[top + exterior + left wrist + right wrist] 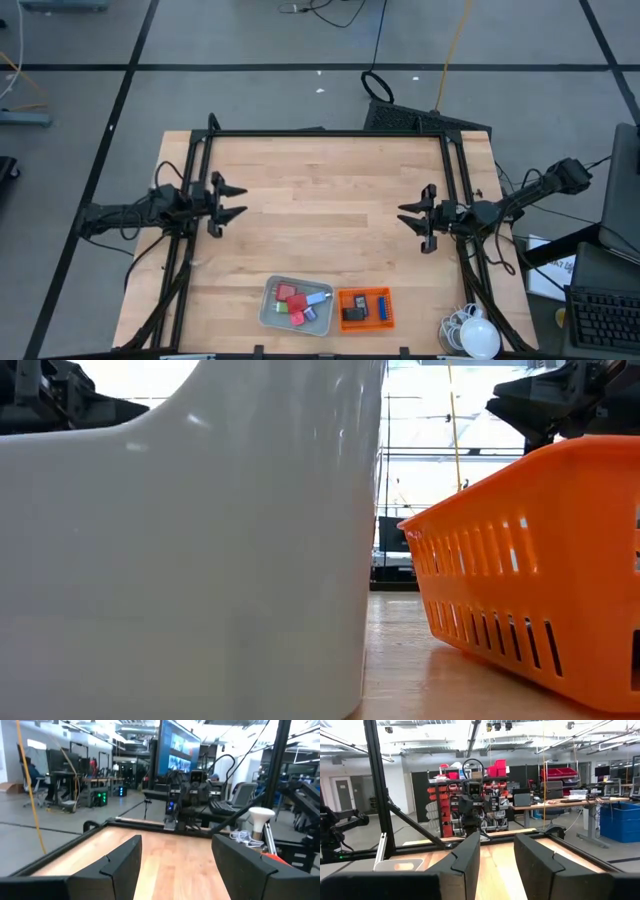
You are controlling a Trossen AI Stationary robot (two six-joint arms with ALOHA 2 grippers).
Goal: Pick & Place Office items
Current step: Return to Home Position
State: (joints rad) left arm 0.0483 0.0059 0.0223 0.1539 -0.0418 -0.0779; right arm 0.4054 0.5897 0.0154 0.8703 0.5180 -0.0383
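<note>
Several small office items, red, pink, green and a white-blue one (296,303), lie in the grey tray (268,312) near the table's front edge. A blue piece and a black flat one (352,314) lie in the orange mesh basket (388,310) beside the tray. My left gripper (236,200) hovers open over the table's left side, pointing right. My right gripper (408,220) hovers open over the right side, pointing left. Both are empty. In the low view the tray wall (180,560) and the basket (530,560) fill the picture.
A black frame (330,133) runs along the table's far edge and down both sides. A white lamp with coiled cord (472,332) sits at the front right corner. The bare wood between the grippers (320,210) is free room.
</note>
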